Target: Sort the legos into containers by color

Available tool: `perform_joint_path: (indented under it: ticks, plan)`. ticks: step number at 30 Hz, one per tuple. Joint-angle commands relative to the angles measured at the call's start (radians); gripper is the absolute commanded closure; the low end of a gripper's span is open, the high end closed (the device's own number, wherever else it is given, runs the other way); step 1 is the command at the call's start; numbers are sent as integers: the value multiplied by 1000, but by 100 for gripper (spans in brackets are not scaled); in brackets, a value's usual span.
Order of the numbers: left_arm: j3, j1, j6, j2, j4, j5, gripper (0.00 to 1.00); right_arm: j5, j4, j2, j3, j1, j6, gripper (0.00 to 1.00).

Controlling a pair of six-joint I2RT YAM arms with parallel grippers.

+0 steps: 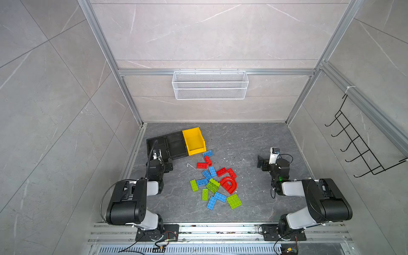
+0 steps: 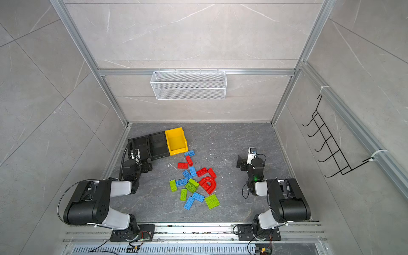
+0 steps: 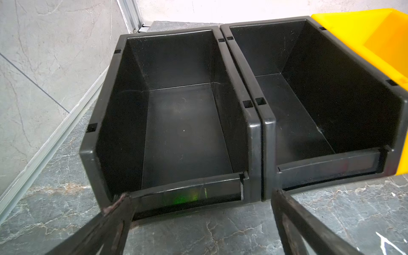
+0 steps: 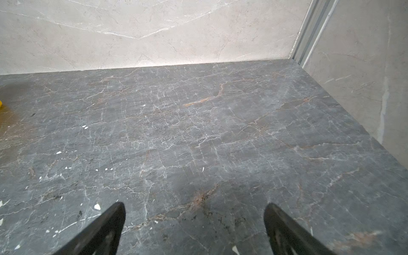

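Legos: red, blue and green bricks [image 1: 215, 181] lay loose in a heap mid-table, all on the dark table [image 1: 254, 136].
Containers: two black bins [image 1: 176, 144] and a yellow bin [image 1: 194, 141] stood side by side at the far left, the yellow one rightmost.
Closest brick: a blue brick [image 1: 208, 153] lay just beside the yellow bin's near lip.
Left gripper [image 3: 199, 196]: fingers spread wide, holding nothing, close before the left black bin's near lip.
Right gripper [image 4: 195, 206]: fingers spread wide, holding nothing, over bare table at the right, well apart from the bricks.
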Motion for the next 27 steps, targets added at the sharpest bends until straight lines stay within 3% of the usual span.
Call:
perform_joint_path:
  ticks: [1, 25, 27]
  plan:
    - [8, 7, 9, 1, 46, 17, 0, -6, 11, 7, 22, 6, -16, 0]
    - [7, 6, 8, 0, 47, 17, 0, -5, 5, 5, 24, 5, -18, 1]
    - [10, 7, 6, -11, 50, -2, 0, 19, -86, -29, 57, 6, -6, 4]
